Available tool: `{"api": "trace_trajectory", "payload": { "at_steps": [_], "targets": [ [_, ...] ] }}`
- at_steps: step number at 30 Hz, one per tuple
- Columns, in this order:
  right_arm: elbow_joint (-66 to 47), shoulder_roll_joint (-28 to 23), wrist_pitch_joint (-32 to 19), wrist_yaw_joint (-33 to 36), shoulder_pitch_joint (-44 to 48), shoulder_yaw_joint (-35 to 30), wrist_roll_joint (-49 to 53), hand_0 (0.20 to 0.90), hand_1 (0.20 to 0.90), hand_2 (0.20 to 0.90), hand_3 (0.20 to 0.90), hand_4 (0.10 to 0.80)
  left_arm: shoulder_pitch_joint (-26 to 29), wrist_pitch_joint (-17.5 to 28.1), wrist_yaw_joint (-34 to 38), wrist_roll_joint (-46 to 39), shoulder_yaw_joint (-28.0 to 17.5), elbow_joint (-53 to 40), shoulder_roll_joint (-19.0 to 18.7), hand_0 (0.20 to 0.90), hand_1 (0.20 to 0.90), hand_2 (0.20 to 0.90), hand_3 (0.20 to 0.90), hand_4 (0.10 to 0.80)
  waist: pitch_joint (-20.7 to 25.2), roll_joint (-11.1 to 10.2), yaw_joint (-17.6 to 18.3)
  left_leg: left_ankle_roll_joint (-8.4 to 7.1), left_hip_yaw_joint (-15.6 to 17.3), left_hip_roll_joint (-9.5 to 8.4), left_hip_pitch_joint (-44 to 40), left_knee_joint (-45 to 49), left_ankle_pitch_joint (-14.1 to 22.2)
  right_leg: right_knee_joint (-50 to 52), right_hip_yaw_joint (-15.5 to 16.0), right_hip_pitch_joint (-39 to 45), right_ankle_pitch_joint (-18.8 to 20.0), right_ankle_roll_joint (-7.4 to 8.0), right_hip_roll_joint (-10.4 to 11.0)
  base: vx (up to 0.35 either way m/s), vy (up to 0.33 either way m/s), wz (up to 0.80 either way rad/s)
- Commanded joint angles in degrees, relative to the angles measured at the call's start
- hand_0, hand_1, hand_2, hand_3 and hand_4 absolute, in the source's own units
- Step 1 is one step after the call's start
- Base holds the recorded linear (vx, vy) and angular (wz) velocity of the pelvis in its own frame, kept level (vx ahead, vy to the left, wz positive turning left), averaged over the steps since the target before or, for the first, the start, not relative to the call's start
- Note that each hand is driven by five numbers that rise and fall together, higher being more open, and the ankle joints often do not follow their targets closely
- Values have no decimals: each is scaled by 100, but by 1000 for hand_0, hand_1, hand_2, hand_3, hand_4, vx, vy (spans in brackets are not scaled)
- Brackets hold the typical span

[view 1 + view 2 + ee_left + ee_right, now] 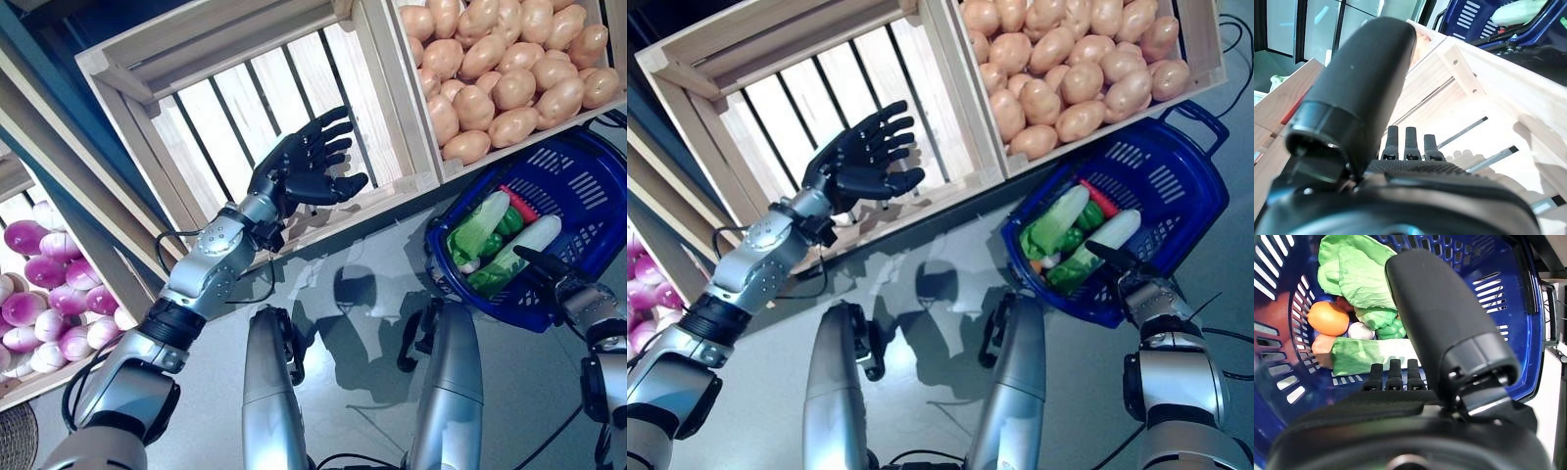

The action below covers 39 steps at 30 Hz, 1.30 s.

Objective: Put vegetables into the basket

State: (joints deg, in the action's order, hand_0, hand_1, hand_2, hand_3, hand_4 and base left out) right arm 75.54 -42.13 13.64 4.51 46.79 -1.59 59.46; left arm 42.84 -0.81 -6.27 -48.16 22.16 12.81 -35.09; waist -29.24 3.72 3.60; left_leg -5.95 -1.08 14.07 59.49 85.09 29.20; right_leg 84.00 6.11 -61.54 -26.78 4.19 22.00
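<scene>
The blue plastic basket (588, 196) stands on the floor at the right. In it lie leafy green-and-white cabbages (485, 223), a red vegetable (519, 204), an orange round one (1328, 318) and a small white one (1360, 331). My left hand (306, 166) is open and empty, its fingers spread in front of an empty wooden crate (225, 108). It also shows in the left wrist view (1410, 144). My right hand (549, 266) is open at the basket's near rim, its fingers straight over the vegetables. It also shows in the right wrist view (1393, 374).
A crate of potatoes (509, 69) stands just behind the basket. A lower shelf with purple-and-white round vegetables (44, 294) is at the far left. Grey floor (362, 264) lies between the stand and the basket.
</scene>
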Motion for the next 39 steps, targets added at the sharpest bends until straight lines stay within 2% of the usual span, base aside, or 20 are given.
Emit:
{"api": "trace_trajectory", "payload": {
  "at_steps": [1, 7, 8, 9, 11, 13, 15, 19, 22, 24, 26, 29, 32, 35, 36, 39],
  "targets": [
    [227, 28, -321, -207, -256, -106, 314, 900, 900, 900, 900, 800, 512, 437, -288, -445, -244, -414, -73, 900, 900, 900, 900, 800, 580, -125, -98, 280, 688, -51, -464, -374, 110, -411, -17, 599, 313, 19, -308, 57, -17, -2],
    [-140, 450, -1133, 191, -380, -183, 277, 900, 900, 900, 900, 800, 242, 657, -296, -620, -336, -281, 76, 900, 900, 900, 900, 800, 680, -156, -79, 261, 778, 31, -1115, -1319, -226, -1441, 39, 1248, 612, 18, -403, 16, 20, -5],
    [-289, 598, -1317, 314, -469, -185, 272, 900, 900, 900, 900, 800, 141, 709, -295, -531, -361, -260, 144, 900, 900, 900, 900, 800, 725, -172, -68, 272, 828, 47, -1314, -1645, -350, -1726, 64, 1421, 713, 16, -430, -22, 76, -9],
    [-515, 861, -1576, 499, -652, -194, -6, 900, 900, 900, 900, 800, -53, 826, -201, -338, -372, -218, 254, 900, 900, 900, 900, 800, 791, -211, -46, 334, 961, 90, -1640, -2204, -688, -2292, 146, 1733, 1007, -27, -448, 14, 68, -14],
    [-841, 1238, -1797, 615, -967, -112, -51, 900, 900, 900, 900, 800, -347, 962, 114, -108, -389, -184, 393, 900, 900, 900, 900, 800, 888, -259, -61, 366, 1075, 120, -2084, -2805, -889, -2775, 252, 2155, 1176, -38, -436, 71, 56, -26],
    [-1164, 1578, -1988, 574, -1322, -80, 47, 900, 900, 900, 900, 800, -633, 1023, 86, -22, -387, -141, 504, 900, 900, 900, 900, 800, 971, -298, -85, 366, 1145, 109, -2421, -3381, -1172, -3209, 333, 2511, 1332, -12, -470, 83, 27, -20],
    [-1627, 1962, -2231, 775, -1758, 44, -139, 900, 900, 900, 900, 800, -1085, 1073, 76, 231, -395, -143, 756, 900, 900, 900, 900, 800, 1131, -319, -112, 344, 1222, 53, -2886, -4174, -1552, -3973, 408, 3059, 1578, 1, -602, 113, 33, -7],
    [-2379, 2350, -2273, 1085, -2669, 332, -636, 900, 900, 900, 900, 800, -1881, 1178, 9, 610, -364, -16, 1086, 900, 900, 900, 900, 800, 1479, -327, -97, 257, 1459, -62, -3821, -5545, -2127, -5442, 552, 4118, 1975, 4, -901, 192, 42, -11],
    [-3062, 2686, -2282, 1380, -3430, 582, -931, 900, 900, 900, 900, 800, -2601, 1212, -207, 794, -489, 159, 1264, 900, 900, 900, 900, 800, 1841, -349, -95, 211, 1604, -331, -4556, -6623, -2570, -6612, 611, 4879, 2321, 91, -1147, 259, 38, -13],
    [-3588, 2881, -2200, 1543, -3821, 742, -1198, 900, 900, 900, 900, 800, -3090, 1276, -337, 902, -568, 338, 1357, 900, 900, 900, 900, 800, 2098, -340, -90, 188, 1564, -494, -5094, -7477, -2889, -7340, 579, 5379, 2549, 177, -1321, 258, 68, -14],
    [-3961, 2985, -2158, 1552, -4063, 848, -1426, 900, 900, 900, 900, 800, -3363, 1317, -440, 977, -676, 579, 1424, 900, 900, 900, 900, 800, 2308, -341, -70, 158, 1546, -577, -5356, -7970, -3068, -7796, 537, 5628, 2733, 236, -1383, 221, 75, -11],
    [-4711, 3068, -2077, 1355, -4407, 1156, -2094, 900, 900, 900, 900, 800, -3742, 1428, -335, 1145, -815, 1026, 1558, 900, 900, 900, 900, 800, 2500, -350, 7, 138, 1583, -710, -5786, -8610, -3242, -8364, 536, 5990, 2961, 304, -1451, 158, 94, -3],
    [-5310, 3104, -2070, 858, -4659, 1478, -3021, 900, 900, 900, 900, 800, -3968, 1485, -114, 1338, -933, 1622, 1724, 900, 900, 900, 900, 800, 2649, -360, 112, 171, 1660, -788, -6056, -8874, -3242, -8564, 489, 6162, 2994, 312, -1527, 106, 80, 2],
    [-5473, 2939, -2366, 369, -4740, 1800, -3628, 900, 900, 900, 900, 800, -4054, 1531, 22, 1535, -986, 2226, 1866, 900, 900, 900, 900, 800, 2725, -363, 138, 187, 1672, -816, -6158, -8924, -3196, -8634, 505, 6253, 2970, 311, -1561, 57, 51, -5],
    [-5437, 2893, -2426, 87, -4748, 1913, -3635, 900, 900, 900, 900, 800, -4064, 1593, 63, 1676, -996, 2550, 1930, 900, 900, 900, 900, 800, 2756, -372, 141, 197, 1678, -835, -6208, -8936, -3167, -8675, 532, 6309, 2956, 309, -1570, 53, 28, 1],
    [-5152, 2874, -2632, -141, -4676, 2054, -3723, 900, 900, 900, 900, 800, -4028, 1688, 161, 2049, -1036, 3284, 2091, 900, 900, 900, 900, 800, 2795, -400, 90, 212, 1637, -871, -6276, -8947, -3116, -8675, 626, 6408, 2893, 303, -1581, 36, 4, 3]
  ]
}}
